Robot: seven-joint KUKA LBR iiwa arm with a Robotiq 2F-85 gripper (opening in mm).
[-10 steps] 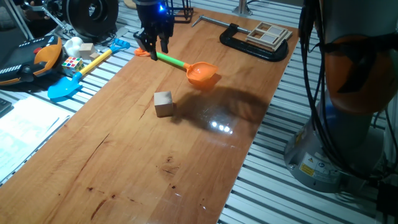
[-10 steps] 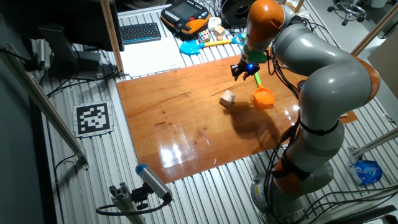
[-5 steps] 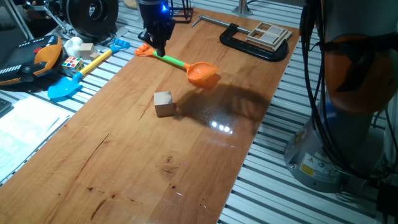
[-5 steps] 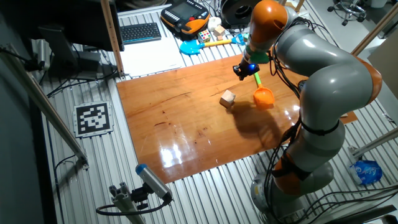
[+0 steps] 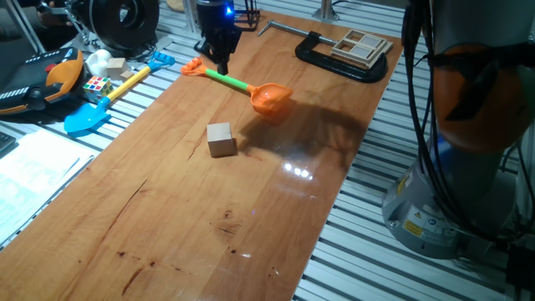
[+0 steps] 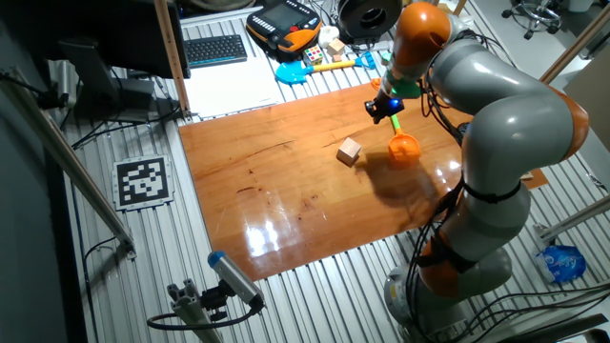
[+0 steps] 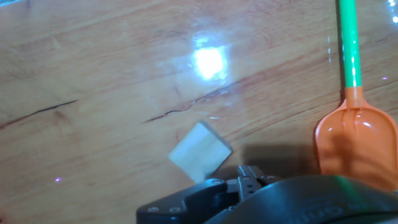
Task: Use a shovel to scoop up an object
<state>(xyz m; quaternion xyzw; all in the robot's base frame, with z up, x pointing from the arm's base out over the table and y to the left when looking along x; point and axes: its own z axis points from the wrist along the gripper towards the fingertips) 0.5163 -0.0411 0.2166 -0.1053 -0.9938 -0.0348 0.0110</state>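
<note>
Since a second ago, the gripper [image 5: 219,57] has closed its two fingers in the air above the table; before, its fingers stood spread. From half a second ago to now the hand has shifted only a little, and in one fixed view the shovel's blade sits almost where it did, at the far middle of the wooden table [image 5: 167,226].

In that view the orange blade rests on the wood with its shadow close under it. The shaft runs from the blade back along the table to the orange end piece. The object [image 5: 221,139], a light-brown wooden cube, sits flat on the table, nearer the camera than the blade and apart from it. It has not moved.

In the other fixed view the shovel lies on the table with the blade to the right of the object [image 6: 350,151].

The hand view shows the green shaft and orange blade of the shovel [image 7: 354,118] at the right edge, and the object [image 7: 200,152] on the wood to its left, not touching it.

Beyond the table's left edge lies a blue toy shovel [image 5: 113,99] with a yellow shaft, beside a multicoloured puzzle cube [image 5: 98,85]. A black clamp [image 5: 338,58] rests at the far right corner.
</note>
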